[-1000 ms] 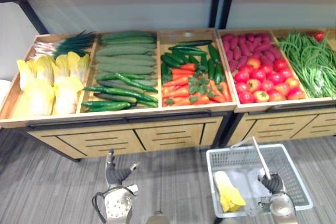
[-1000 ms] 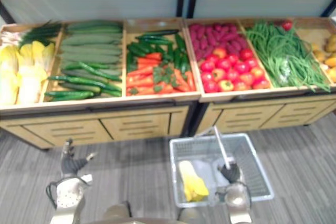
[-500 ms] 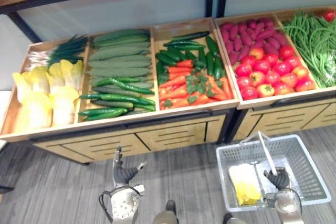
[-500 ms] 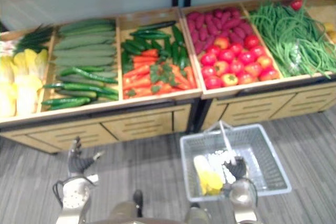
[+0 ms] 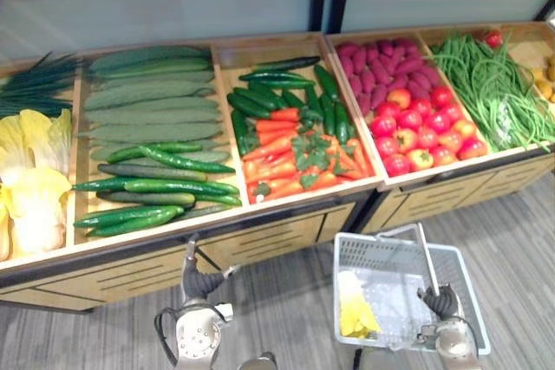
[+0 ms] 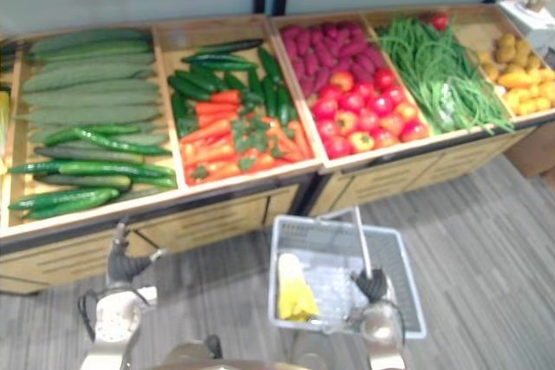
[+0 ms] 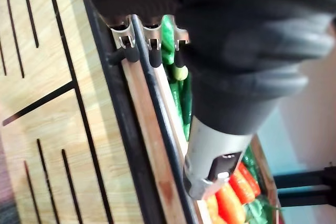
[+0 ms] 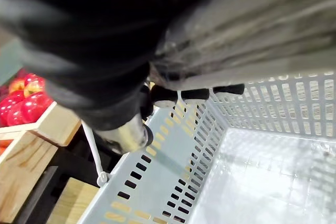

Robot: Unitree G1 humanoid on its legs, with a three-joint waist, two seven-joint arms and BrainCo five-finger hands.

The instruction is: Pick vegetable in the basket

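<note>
Now my left hand hangs empty, fingers straight, just under the crate lip, slim cucumbers just past it; I'd rise over the lip and close round one alone. My right hand clasps the basket handle, a yellow leafy vegetable lying beside it inside.

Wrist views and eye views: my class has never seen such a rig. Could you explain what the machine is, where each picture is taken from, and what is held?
This is a two-armed humanoid robot at a vegetable stand. The two eye views look down from its head. Each wrist view looks along one hand from close by. The wooden stand holds cucumbers, carrots, tomatoes and green beans. The left hand is open, fingers straight, near the stand's front edge. The right hand has its fingers curled round the handle of a white basket with a yellow leafy vegetable inside.
</note>
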